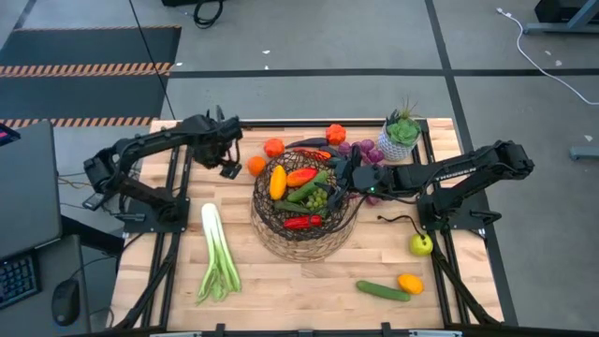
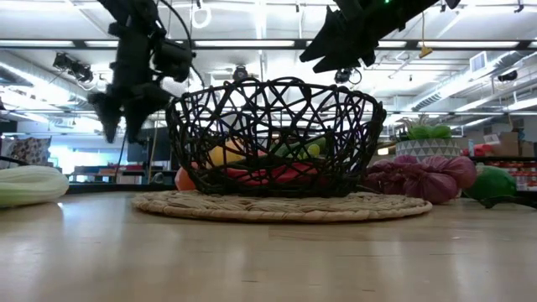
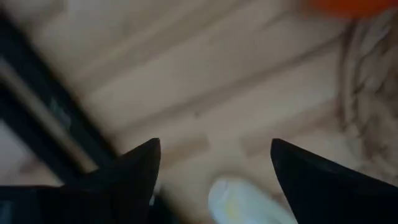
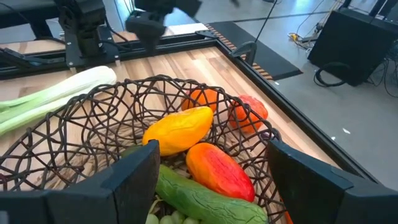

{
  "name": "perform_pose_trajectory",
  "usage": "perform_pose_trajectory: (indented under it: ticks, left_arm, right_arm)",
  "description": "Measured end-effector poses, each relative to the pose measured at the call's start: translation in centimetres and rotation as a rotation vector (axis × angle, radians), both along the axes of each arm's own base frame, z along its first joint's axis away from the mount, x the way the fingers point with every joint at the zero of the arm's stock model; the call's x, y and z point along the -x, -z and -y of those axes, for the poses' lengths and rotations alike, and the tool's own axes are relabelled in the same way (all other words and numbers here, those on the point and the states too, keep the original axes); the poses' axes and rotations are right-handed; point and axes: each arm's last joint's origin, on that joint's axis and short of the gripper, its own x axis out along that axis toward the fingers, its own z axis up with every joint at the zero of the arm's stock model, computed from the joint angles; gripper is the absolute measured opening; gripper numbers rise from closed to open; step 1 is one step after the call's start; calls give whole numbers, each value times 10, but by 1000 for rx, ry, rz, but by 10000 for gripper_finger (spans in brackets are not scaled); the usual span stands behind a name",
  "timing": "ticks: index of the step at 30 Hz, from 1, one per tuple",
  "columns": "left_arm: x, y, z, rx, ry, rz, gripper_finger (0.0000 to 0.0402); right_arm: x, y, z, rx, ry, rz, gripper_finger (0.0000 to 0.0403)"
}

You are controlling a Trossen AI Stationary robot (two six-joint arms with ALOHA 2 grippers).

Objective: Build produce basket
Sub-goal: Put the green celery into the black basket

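Note:
The dark wire basket (image 1: 304,232) stands on its tan wicker base at the table's middle. It holds a yellow pepper (image 4: 177,130), a red-orange pepper (image 4: 217,171), a cucumber (image 4: 205,199), green grapes (image 1: 318,199) and a red pepper (image 1: 301,222). My right gripper (image 4: 211,149) is open and empty above the basket's right rim (image 1: 343,178). My left gripper (image 1: 227,161) is open and empty above the table, left of the basket and beside an orange (image 1: 255,166). The leek (image 1: 217,253) lies on the table, front left.
An orange (image 1: 272,147), a red pepper (image 1: 335,133), a dark vegetable (image 1: 309,143), purple onions (image 1: 365,150) and a potted plant (image 1: 401,136) sit behind the basket. An apple (image 1: 420,245), a cucumber (image 1: 382,291) and an orange pepper (image 1: 409,283) lie front right.

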Motion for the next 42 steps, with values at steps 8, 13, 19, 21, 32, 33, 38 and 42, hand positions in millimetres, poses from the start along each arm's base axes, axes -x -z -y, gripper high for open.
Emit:
perform_pose_trajectory:
  ticks: [8, 13, 19, 21, 32, 33, 38, 42]
  left_arm:
    - [-9, -5, 58, 93, -39, -132, 309]
    - [-18, -5, 96, 79, -94, -147, 309]
    - [-20, -2, 135, 26, -187, -157, 309]
    - [-17, 3, 145, 7, -222, -168, 309]
    - [-12, 52, 171, -1, -373, -57, 309]
    - [-10, 54, 171, -7, -385, -66, 309]
    - [-2, 64, 174, -32, -445, -96, 309]
    - [-3, 76, 179, 1, -478, -22, 309]
  right_arm:
    - [0, 0, 0, 2, -1, 2, 298]
    - [0, 0, 0, 9, -6, -2, 298]
    - [0, 0, -5, 11, -49, -8, 298]
    - [0, 0, -7, 22, -61, -13, 298]
    - [-2, -3, -14, 5, -158, 13, 298]
    - [-2, -3, -16, 5, -165, 11, 298]
    - [0, -2, -29, 7, -213, 2, 298]
    - [2, -1, -37, 11, -244, -7, 298]
